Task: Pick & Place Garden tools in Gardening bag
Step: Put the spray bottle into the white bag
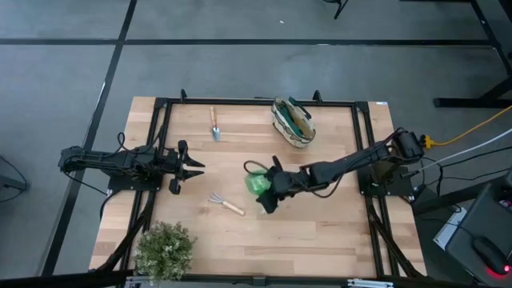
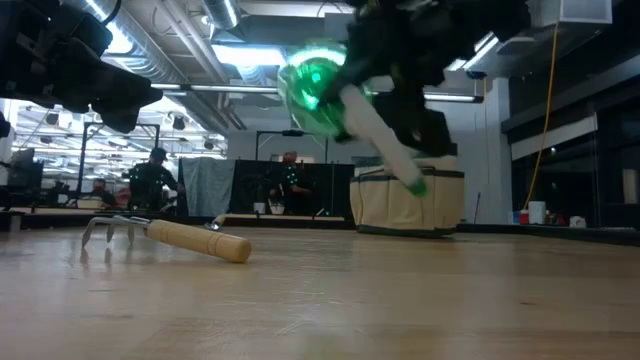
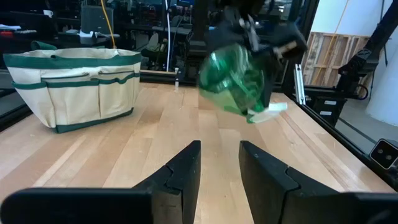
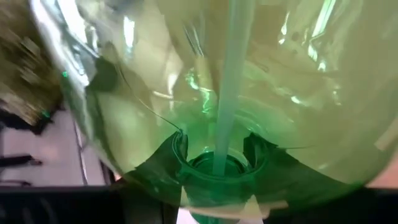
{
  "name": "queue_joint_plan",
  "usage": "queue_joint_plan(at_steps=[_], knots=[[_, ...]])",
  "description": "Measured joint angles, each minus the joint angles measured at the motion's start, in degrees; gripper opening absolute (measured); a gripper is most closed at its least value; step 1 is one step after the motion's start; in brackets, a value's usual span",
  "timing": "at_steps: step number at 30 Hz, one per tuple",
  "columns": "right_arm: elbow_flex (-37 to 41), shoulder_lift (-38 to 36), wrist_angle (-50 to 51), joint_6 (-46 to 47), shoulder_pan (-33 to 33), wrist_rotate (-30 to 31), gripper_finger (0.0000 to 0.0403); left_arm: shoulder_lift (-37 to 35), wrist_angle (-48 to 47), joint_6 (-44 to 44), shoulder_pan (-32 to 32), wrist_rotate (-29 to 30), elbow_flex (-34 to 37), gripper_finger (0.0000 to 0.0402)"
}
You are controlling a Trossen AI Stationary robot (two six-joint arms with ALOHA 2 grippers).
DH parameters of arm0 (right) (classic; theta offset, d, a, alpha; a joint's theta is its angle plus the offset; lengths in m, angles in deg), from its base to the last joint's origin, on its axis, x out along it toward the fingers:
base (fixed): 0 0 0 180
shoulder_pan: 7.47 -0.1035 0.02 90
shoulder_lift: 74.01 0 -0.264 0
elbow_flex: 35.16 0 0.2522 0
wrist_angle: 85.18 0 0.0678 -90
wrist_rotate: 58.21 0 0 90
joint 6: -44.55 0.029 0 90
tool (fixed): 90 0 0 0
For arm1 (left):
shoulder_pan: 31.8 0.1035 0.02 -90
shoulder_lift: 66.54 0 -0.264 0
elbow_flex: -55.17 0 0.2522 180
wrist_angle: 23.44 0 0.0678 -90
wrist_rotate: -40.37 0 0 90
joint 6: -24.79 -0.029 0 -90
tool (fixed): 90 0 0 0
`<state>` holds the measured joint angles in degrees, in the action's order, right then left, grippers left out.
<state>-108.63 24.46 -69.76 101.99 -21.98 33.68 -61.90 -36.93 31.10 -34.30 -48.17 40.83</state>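
Right jaws (image 1: 270, 190) clamped on spray bottle (image 1: 256, 184), lifted clear of counter (image 1: 320, 232). Carry step in hand. Next: swing across to gardening bag (image 1: 293, 122), well beyond jaws. Left jaws (image 3: 219, 163) slightly apart, empty.

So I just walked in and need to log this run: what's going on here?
The right gripper holds the green spray bottle lifted off the table, near its middle. The gardening bag stands at the far edge. The rake and the trowel lie on the wood, not yet bagged. The left gripper waits at its side, holding nothing.
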Motion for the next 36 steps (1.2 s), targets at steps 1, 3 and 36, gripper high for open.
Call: queue_joint_plan(at_steps=[1, 3, 36], knots=[[0.0, -0.5, -0.8, -0.4, 0.3, 0.7, 0.0157, 0.0, 0.0, 0.0, 0.0, 0.0, 0.0, 0.0106], [0.0, -1.9, -1.9, -1.3, 0.9, 2.0, 0.0157, 0.0, 0.0, 0.0, 0.0, 0.0, 0.0, 0.0106], [0.0, -23.7, 6.2, -25.1, 24.2, 16.2, 0.0158, 0.0, 0.0, 0.0, 0.0, 0.0, 0.0, 0.0106]])
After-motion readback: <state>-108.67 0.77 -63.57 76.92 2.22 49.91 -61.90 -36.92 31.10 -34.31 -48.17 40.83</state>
